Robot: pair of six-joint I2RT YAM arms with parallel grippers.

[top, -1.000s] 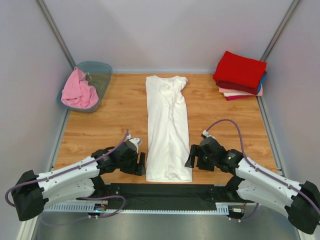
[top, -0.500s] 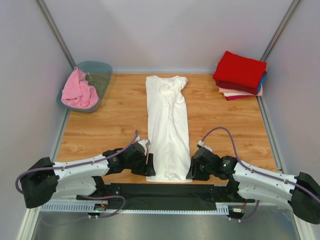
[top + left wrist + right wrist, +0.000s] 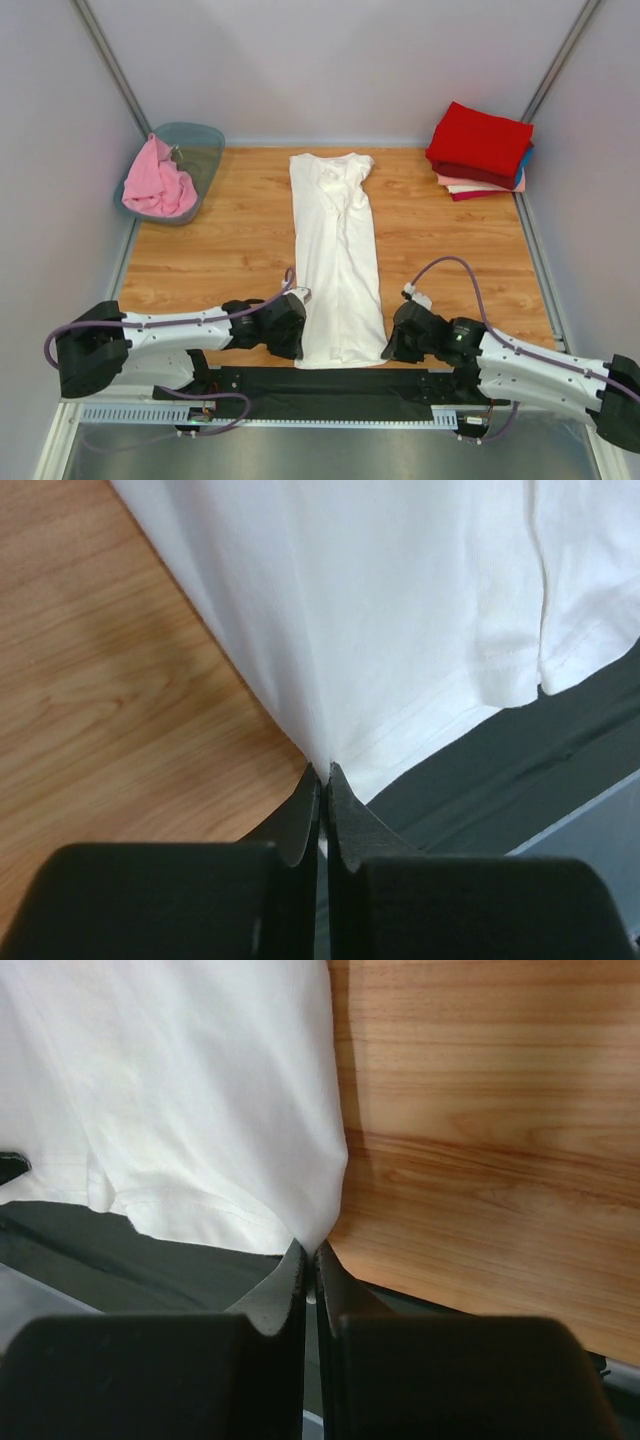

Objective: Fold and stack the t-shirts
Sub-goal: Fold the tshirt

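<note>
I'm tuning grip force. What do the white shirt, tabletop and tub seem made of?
The white t-shirt looks like soft matte cotton knit: stitched hem, limp creases. The tabletop shows smooth wood grain, possibly laminate. The tub seems translucent grey-green plastic.

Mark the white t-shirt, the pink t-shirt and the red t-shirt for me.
white t-shirt [image 3: 338,260]: top external view, middle of its long folded body.
pink t-shirt [image 3: 157,188]: top external view, middle of the crumpled heap.
red t-shirt [image 3: 480,138]: top external view, its flat folded top face.
</note>
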